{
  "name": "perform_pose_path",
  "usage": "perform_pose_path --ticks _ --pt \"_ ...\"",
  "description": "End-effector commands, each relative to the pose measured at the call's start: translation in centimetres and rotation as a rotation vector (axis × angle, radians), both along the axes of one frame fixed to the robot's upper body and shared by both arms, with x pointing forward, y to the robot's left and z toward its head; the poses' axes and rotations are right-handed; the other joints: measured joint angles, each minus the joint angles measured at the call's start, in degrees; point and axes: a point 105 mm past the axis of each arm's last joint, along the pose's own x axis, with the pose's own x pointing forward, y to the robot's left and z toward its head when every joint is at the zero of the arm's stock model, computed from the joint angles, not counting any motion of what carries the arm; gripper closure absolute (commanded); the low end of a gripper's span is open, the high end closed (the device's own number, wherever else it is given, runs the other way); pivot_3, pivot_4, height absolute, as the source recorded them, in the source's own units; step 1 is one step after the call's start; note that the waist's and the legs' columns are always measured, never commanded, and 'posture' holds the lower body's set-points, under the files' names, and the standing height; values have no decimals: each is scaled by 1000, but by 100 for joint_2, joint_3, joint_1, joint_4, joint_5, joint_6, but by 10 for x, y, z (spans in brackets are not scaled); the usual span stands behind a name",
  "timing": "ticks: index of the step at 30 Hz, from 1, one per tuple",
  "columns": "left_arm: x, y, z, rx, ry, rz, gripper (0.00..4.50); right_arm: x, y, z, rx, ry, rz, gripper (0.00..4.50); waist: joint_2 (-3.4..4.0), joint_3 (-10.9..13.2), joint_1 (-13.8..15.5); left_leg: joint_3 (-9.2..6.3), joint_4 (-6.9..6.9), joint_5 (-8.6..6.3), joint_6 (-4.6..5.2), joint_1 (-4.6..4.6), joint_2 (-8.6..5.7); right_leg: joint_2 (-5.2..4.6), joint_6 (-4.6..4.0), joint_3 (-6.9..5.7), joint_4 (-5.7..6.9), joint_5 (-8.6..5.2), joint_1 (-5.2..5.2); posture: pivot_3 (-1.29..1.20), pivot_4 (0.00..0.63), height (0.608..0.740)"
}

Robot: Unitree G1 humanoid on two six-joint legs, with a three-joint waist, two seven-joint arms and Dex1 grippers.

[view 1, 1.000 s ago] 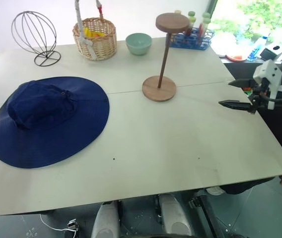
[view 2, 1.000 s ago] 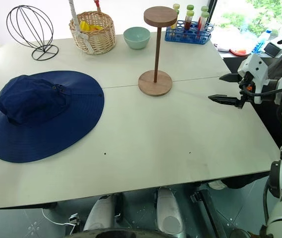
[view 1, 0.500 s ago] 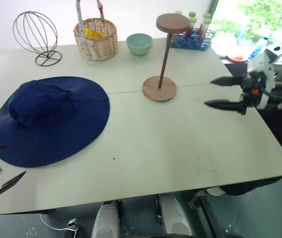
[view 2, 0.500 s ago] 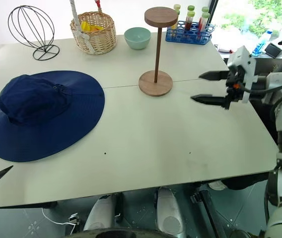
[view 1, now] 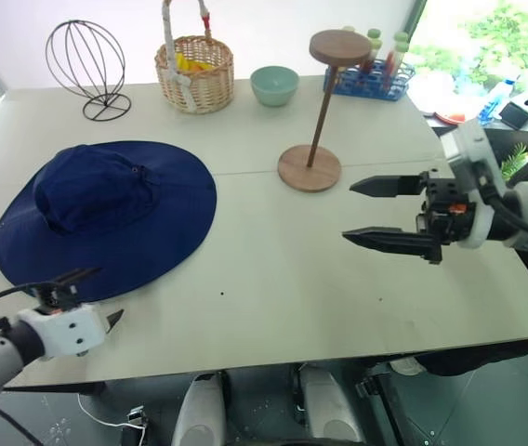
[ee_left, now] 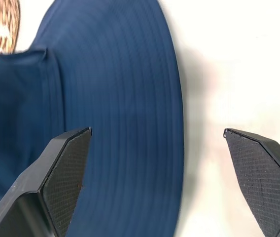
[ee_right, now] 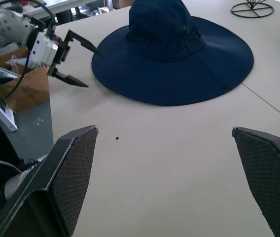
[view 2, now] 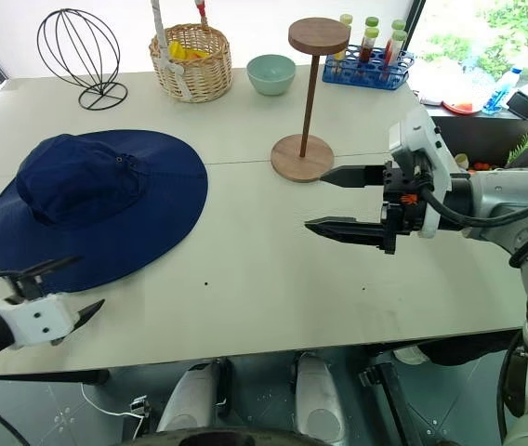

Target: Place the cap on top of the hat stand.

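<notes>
I have my left gripper point(view 1: 85, 295) in from the near left edge now, fingers spread and empty, hovering just beside the near brim of the cap point(view 1: 106, 216). My right gripper point(view 2: 342, 200), spread wide too, has swung left over the table point(view 1: 273, 279), near the hat stand point(view 1: 320, 111). The cap lies flat at left, well apart from the stand; I judge the grasp comes next.
</notes>
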Motion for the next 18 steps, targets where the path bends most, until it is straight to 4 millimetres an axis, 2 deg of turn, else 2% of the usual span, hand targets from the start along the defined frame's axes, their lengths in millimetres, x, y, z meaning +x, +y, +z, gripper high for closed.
perform_pose_path --ticks 1,3,8,10,15,18 --pt "17 1 -6 84 -65 6 20 -6 1 13 9 -58 -10 0 5 -3 43 0 1 0 0 -1 0 1 0 0 1 0 -1 0 150 740" --pt "29 4 -13 115 -100 38 20 -10 3 15 8 -60 -4 0 16 -10 96 0 2 0 2 2 0 1 0 0 5 1 1 0 150 740" --pt "41 3 -20 147 -149 55 20 -17 5 19 4 -65 8 0 55 -36 152 -5 11 0 3 8 0 2 4 -1 17 3 10 0 150 740" --pt "49 2 -21 225 -201 55 20 -16 6 22 13 -72 -1 0 73 -47 184 -5 14 0 2 19 0 2 4 -1 16 3 20 0 150 740" --pt "65 16 -20 408 -331 117 20 -15 8 23 19 -83 -13 0 85 -55 245 -5 6 -11 -15 33 0 1 18 -2 12 -4 34 0 150 740" --pt "72 23 -19 440 -371 159 20 -14 8 24 22 -85 -21 0 88 -57 234 -7 8 -11 -15 35 1 1 18 -2 11 -2 34 0 150 740"
